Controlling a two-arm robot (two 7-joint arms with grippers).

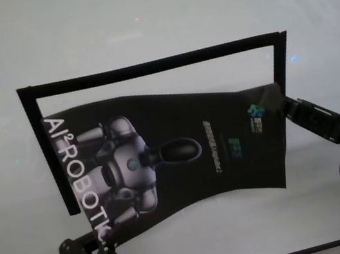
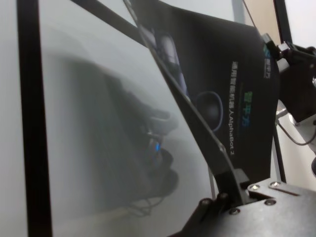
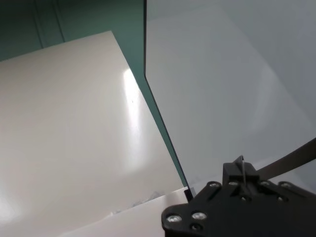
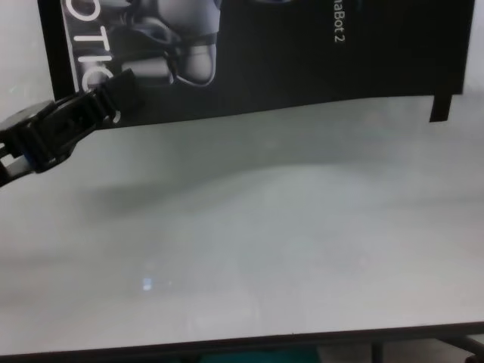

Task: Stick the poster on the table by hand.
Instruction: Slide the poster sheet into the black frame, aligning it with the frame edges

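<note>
The table [image 1: 138,15] spreads white and glossy under everything, with a black frame [image 1: 147,67] of strips marked out on it. The poster [image 1: 182,157] hangs stretched above it, lying slantwise across the frame's outline, sagging and rippled in the middle (its shadow on the table shows it is not down yet). The left gripper [image 1: 100,243] is clamped on the near left corner by the white letters; the right gripper [image 1: 281,103] pinches the far right corner. To lay it well, I judge both should keep the sheet taut, square it to the frame, then lower one edge first and let the rest roll down, so no ripple gets trapped.
</note>
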